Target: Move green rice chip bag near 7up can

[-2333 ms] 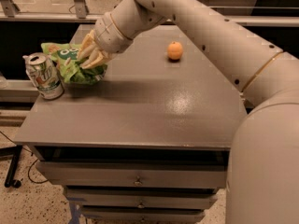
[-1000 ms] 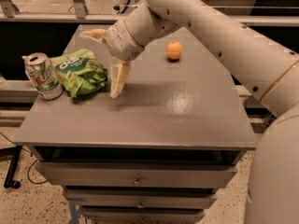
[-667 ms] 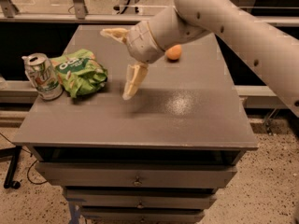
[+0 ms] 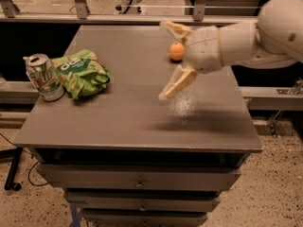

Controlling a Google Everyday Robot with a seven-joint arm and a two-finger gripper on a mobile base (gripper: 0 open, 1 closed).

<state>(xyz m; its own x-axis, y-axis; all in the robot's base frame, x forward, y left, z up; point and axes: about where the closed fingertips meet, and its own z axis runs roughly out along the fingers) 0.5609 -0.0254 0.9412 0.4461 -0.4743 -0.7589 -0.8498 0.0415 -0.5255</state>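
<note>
**Bag set beside can at the left edge; pincer spread wide over mid-table**

Nearest the camera, a stack of grey metal drawers (image 4: 137, 178) is seen under the flat grey table top (image 4: 128, 117), whose front edge and front half are taken up by nothing.

Further back, at the left edge, the dented silver-and-white 7up can (image 4: 43, 77) is stood upright with a slight tilt. The crinkly light-green rice chip bag (image 4: 81, 73) is laid just beside it on its right, touching or nearly so. The bag's long axis is slanted from the far left, where the dark label is shown, down to the crumpled end at the near right.

The cream-coloured two-finger gripper (image 4: 163, 60) is held above the table's middle, well apart from the bag, with its fingers (image 4: 179, 82) spread wide and nothing between them. Open table is left between it and the bag.

Behind the gripper, a small round orange fruit (image 4: 176, 51) is seen through the gap between the fingers. Beyond the far edge, a metal rail (image 4: 142, 18) is run across.
</note>
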